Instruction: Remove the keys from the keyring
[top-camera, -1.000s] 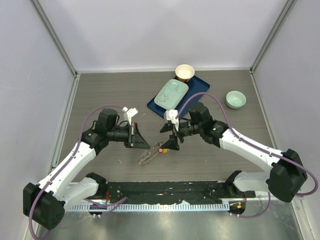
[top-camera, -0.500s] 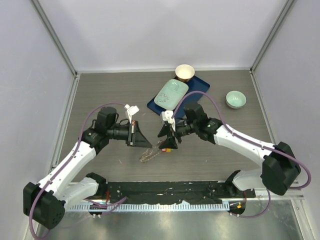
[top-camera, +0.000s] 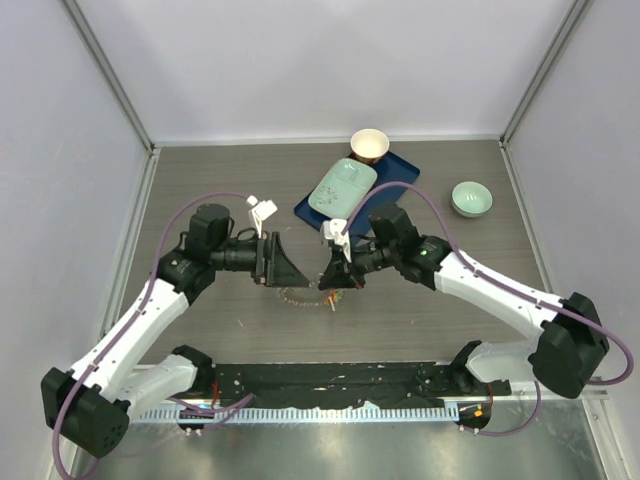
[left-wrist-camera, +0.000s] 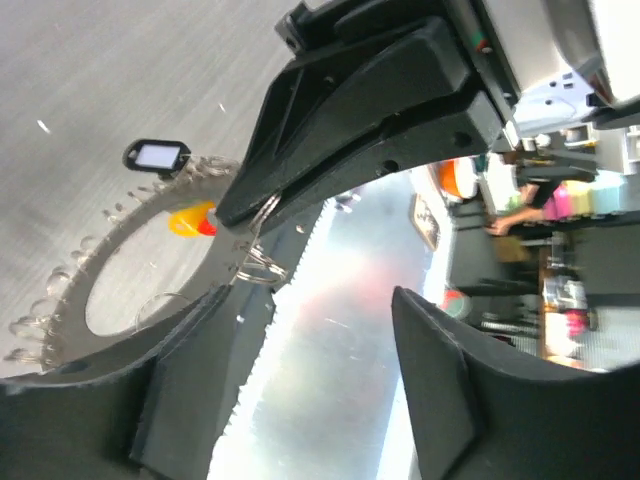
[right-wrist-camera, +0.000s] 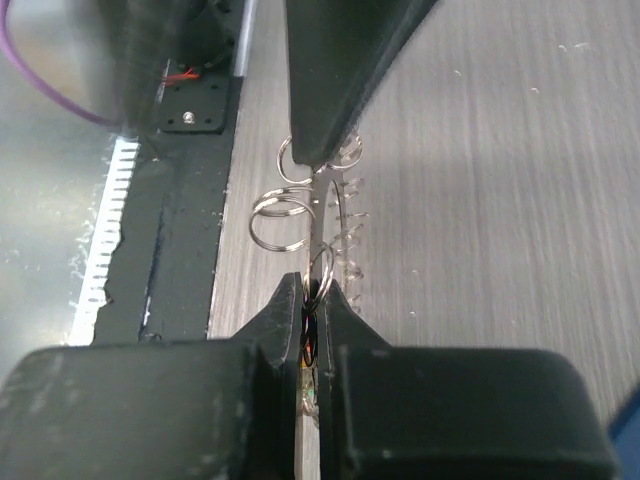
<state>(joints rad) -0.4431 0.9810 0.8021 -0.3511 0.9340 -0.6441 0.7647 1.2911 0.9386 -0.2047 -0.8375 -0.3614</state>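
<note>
The right gripper (right-wrist-camera: 317, 290) is pinched shut on a small split ring (right-wrist-camera: 319, 265) at the rim of the keyring (left-wrist-camera: 105, 250), mid-frame in the top view. The left gripper (left-wrist-camera: 315, 300) gapes beside it. The keys (left-wrist-camera: 190, 220) look light, stiff and slippery, likely best held by their plastic heads.

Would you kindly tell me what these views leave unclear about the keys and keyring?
- Keys: left wrist shows only an orange-red bit; the right gripper covers the rest. Count unclear.
- Keyring: in left wrist, one arc hides behind the left finger; edge-on in right wrist; tiny from above.
- Tag: label too small to read.
</note>
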